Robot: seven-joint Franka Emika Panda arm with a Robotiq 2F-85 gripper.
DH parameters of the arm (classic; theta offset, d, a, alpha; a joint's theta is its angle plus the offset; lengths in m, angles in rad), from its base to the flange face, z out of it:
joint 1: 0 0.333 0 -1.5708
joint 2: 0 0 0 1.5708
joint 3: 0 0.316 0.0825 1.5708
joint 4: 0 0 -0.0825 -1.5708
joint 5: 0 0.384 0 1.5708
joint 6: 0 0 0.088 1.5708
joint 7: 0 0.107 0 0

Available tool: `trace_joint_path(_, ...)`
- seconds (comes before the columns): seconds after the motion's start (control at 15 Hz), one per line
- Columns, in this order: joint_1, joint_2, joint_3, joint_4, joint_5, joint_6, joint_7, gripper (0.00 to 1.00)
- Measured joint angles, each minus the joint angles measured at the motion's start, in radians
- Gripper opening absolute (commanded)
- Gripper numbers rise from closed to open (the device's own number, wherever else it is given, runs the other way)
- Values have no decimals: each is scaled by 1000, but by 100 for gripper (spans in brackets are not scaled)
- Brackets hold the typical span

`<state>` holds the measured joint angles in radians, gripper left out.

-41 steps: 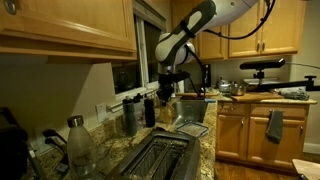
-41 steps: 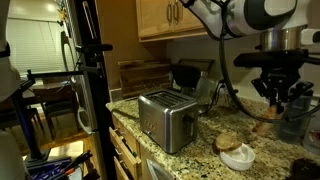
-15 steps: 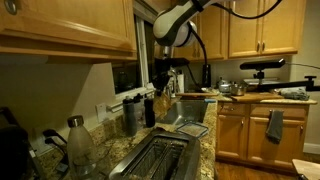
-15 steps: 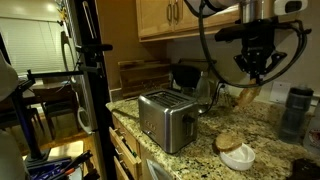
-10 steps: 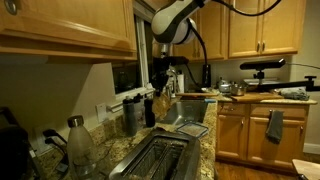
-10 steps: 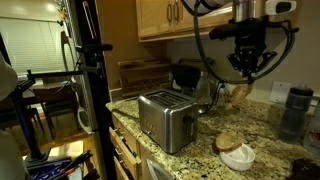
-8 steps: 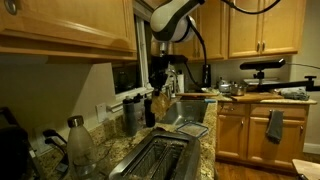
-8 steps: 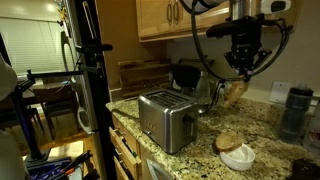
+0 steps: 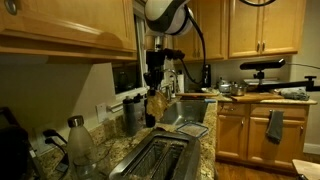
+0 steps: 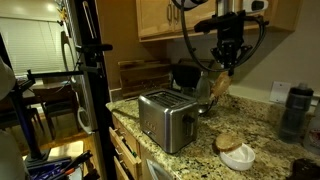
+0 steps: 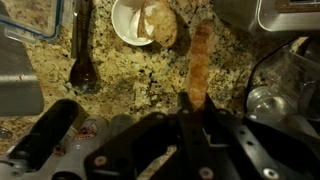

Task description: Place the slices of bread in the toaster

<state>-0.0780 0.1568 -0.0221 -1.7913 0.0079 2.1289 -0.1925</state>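
Transport is the step in hand: your fingers (image 10: 229,62) are clamped nearly shut on the top of one slice (image 10: 218,88), which hangs in the air above and beside the toaster (image 10: 165,118), not yet over its slots. Next, line it up lengthwise over a slot, lower it and release. A second slice (image 10: 229,142) lies in the bowl (image 10: 238,157) near the toaster.

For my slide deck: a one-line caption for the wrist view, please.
Claw grips a bread slice edge-on above the granite counter; another slice sits in a white bowl.
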Motion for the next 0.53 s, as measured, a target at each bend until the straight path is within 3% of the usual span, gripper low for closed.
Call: trace_joint_path(0.53, 20, -12, 22, -2, 0, -82, -44, 10)
